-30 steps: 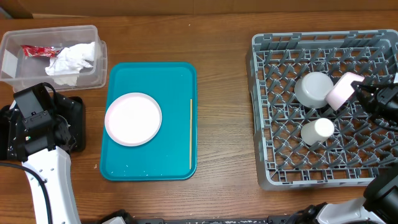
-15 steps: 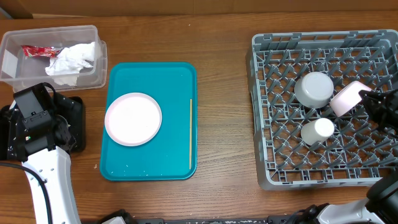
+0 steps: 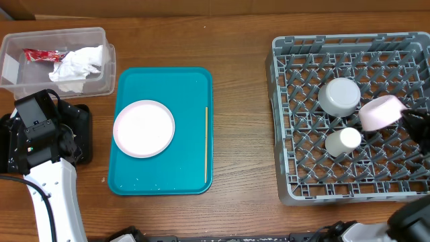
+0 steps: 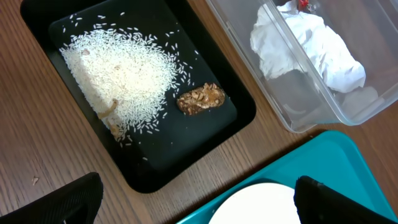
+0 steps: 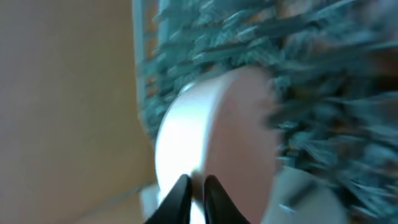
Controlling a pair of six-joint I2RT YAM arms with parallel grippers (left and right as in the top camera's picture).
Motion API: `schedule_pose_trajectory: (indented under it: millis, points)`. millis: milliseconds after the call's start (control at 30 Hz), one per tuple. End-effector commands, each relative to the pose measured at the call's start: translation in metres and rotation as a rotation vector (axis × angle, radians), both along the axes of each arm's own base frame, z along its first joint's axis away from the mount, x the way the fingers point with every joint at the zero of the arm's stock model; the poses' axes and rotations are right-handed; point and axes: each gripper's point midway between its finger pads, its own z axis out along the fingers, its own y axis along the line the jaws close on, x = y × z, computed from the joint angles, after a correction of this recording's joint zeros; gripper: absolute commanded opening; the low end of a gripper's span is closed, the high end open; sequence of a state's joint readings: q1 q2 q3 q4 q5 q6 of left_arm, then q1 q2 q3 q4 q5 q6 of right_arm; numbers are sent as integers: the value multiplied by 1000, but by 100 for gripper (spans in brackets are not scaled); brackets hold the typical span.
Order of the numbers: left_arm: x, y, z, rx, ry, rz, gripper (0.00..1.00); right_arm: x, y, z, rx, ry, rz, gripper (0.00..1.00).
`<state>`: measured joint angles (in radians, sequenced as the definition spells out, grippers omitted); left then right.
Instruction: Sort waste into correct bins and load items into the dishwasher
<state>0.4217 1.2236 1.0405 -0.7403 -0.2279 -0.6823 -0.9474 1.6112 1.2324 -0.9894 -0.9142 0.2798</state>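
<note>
Tissues (image 3: 80,62) and rice (image 4: 118,78) binned; bowl (image 3: 339,96), cup (image 3: 344,140) racked. Right claw (image 5: 196,186) clenches the pink saucer (image 3: 381,111) in the dish rack (image 3: 277,121); left claw (image 4: 198,199) spread wide. Plate (image 3: 144,128) outstanding.

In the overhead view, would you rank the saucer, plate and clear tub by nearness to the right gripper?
1. Pink saucer, at the right gripper, in the rack.
2. Plate, on the teal tray.
3. Clear tub, far left.

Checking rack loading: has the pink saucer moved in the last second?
Yes. In the overhead view the pink saucer has shifted right and down-frame, away from the white bowl.
</note>
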Motion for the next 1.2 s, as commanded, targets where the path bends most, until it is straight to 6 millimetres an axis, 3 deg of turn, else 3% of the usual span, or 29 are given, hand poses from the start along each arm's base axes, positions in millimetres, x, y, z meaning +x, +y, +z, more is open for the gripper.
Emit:
schedule_pose_trajectory:
  millis: [0,100,233,400,500,667,733,767,800,867,1067,1167]
  points:
    - [0,3,4,-3,-15,18,100,-31,-37,29,-203,133,-224,10]
    - [0,3,4,-2,-14,18,100,-45,-41,56,-304,136,-321,11]
    - [0,3,4,-3,-15,18,100,-51,-29,89,-419,82,-350,18]
    - [0,3,4,-3,-15,18,100,-30,14,102,-448,20,-215,21]
    - [0,3,4,-3,-15,18,100,-9,57,108,-462,-77,-6,23]
    - [0,3,4,-3,-15,18,100,16,146,115,-474,-202,316,40]
    - [0,3,4,-2,-14,18,100,24,183,118,-491,-248,427,57]
    - [0,3,4,-3,-15,18,100,26,199,118,-503,-262,468,77]
    - [0,3,4,-3,-15,18,100,29,220,118,-529,-271,512,88]
    - [0,3,4,-3,-15,18,100,30,253,116,-582,-284,576,97]
    - [0,3,4,-3,-15,18,100,22,355,94,-759,-290,729,100]
    - [0,3,4,-3,-15,18,100,17,404,62,-845,-245,780,100]
